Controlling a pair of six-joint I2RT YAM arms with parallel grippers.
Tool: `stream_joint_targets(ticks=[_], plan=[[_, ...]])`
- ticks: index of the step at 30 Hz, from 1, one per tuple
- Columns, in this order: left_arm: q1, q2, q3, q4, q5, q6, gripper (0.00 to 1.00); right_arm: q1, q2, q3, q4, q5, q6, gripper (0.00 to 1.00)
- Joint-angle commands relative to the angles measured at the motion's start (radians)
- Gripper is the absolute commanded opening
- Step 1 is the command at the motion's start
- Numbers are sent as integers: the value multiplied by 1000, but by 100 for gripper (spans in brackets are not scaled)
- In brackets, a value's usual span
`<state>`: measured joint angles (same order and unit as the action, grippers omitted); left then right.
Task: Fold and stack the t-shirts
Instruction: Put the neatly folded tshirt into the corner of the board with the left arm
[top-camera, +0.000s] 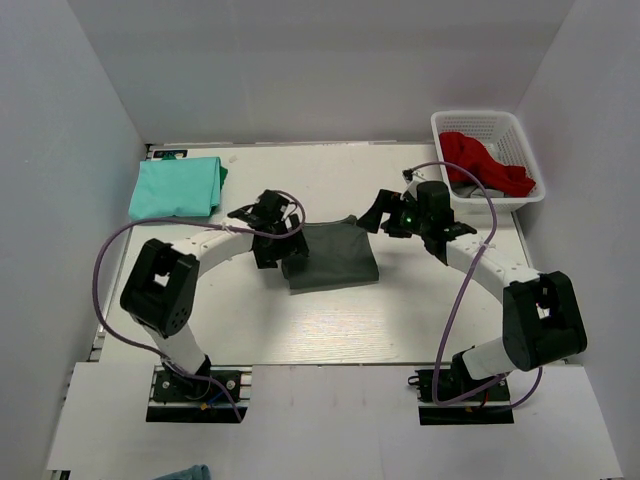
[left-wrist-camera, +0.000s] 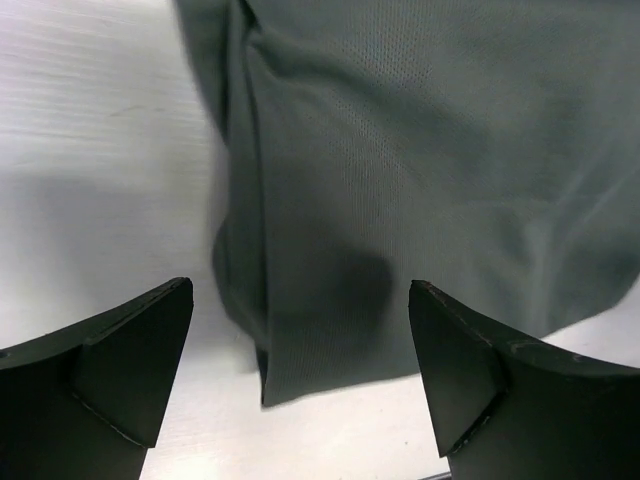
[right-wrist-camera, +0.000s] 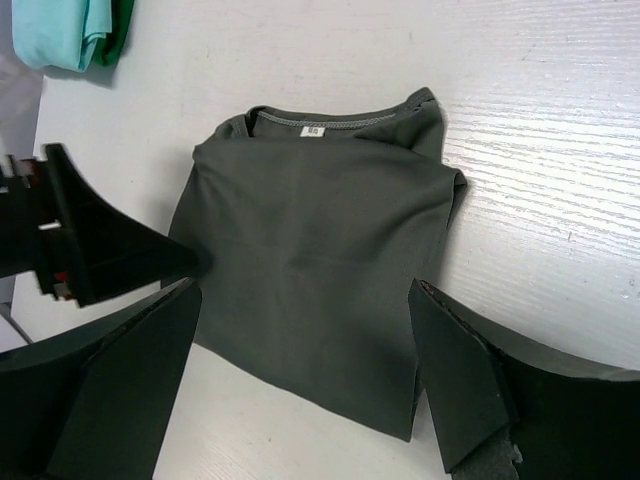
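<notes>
Pincers first: both are spread wide and neither holds anything. My left pincer (left-wrist-camera: 300, 290) hangs low over the left edge of the grey t-shirt (top-camera: 335, 257), with one finger over bare table (top-camera: 330, 330) and the other over cloth. I cannot tell whether the tips touch the fabric. My right pincer (right-wrist-camera: 300, 285) hovers at the shirt's far right corner, above the cloth and clear of it.

The grey t-shirt lies folded into a rough rectangle in the middle of the table, between my two arms. Its collar and small white label show along one edge in my right wrist view, and a few soft creases run along the left side.

The mint t-shirt (top-camera: 178, 187) lies folded at the far left corner of the table, well apart from the grey one. A white basket (top-camera: 480, 117) sits at the far right corner with a red cloth (top-camera: 485, 165) heaped in it.
</notes>
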<state>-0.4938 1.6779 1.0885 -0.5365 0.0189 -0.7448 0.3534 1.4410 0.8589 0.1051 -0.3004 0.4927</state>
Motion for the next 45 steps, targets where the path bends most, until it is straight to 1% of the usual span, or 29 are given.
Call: stream_joint_targets(ticks=[1, 4, 7, 8, 9, 11, 12, 13, 16, 17, 19, 20, 22, 24, 26, 27, 29, 30, 31, 32, 33, 34, 36, 37, 40, 44, 45], plan=[[-17, 57, -7, 52, 24, -27, 98, 1, -28, -14, 7, 12, -17, 90], [-17, 149, 36, 55, 36, -37, 94, 1, -31, -17, 1, 15, -16, 90], [-17, 210, 68, 18, 6, -37, 80, -1, -44, -21, -10, 29, -17, 90], [-17, 210, 68, 18, 6, -37, 67, -2, -56, -26, -12, 36, -17, 90], [-17, 210, 54, 18, 6, -37, 57, -1, -60, -27, -13, 40, -19, 90], [-17, 201, 45, 18, -16, -37, 41, -2, -70, -34, -13, 50, -19, 90], [-28, 186, 33, 29, -16, -37, 39, -2, -73, -32, -13, 53, -20, 90], [-28, 172, 21, 39, -16, -37, 39, -2, -80, -32, -16, 63, -23, 90], [-46, 172, 11, 62, -16, -37, 27, -1, -85, -41, -16, 75, -19, 90], [-46, 183, 11, 63, -16, -24, 17, -2, -90, -44, -18, 79, -25, 90], [-46, 192, 30, 72, -25, -14, 3, -5, -99, -47, -22, 95, -22, 90], [-46, 209, 56, 63, -39, 8, 0, -4, -100, -50, -27, 98, -25, 90], [-46, 218, 105, 41, -85, 34, 0, -4, -119, -52, -39, 115, -37, 90], [-29, 218, 138, 29, -106, 102, 0, -5, -145, -61, -38, 124, -49, 90], [-20, 207, 198, 4, -169, 145, 0, -7, -171, -76, -35, 151, -58, 90], [-20, 207, 221, 4, -244, 200, 0, -5, -189, -86, -33, 159, -63, 90], [-20, 198, 289, -17, -302, 260, 0, -5, -218, -99, -33, 208, -72, 90], [-20, 186, 307, -17, -315, 339, 0, -5, -237, -106, -33, 222, -74, 90], [-20, 186, 332, -17, -338, 376, 0, -8, -246, -112, -33, 246, -78, 90], [-20, 174, 332, -5, -371, 413, 0, -5, -263, -116, -33, 266, -82, 90], [-20, 164, 349, 4, -381, 480, 0, -5, -274, -119, -33, 274, -82, 90], [-20, 164, 359, 4, -434, 499, 0, -5, -278, -121, -41, 285, -89, 90], [-11, 155, 376, 6, -488, 559, 0, -5, -292, -116, -45, 296, -94, 90], [-11, 155, 387, 6, -549, 577, 0, -5, -298, -116, -47, 328, -95, 90], [-2, 146, 418, 21, -649, 660, 0, -7, -291, -115, -53, 352, -100, 90], [35, 146, 447, 53, -726, 769, 0, -5, -251, -92, -74, 377, -100, 90], [49, 146, 447, 85, -744, 786, 0, -5, -248, -89, -71, 379, -97, 90]])
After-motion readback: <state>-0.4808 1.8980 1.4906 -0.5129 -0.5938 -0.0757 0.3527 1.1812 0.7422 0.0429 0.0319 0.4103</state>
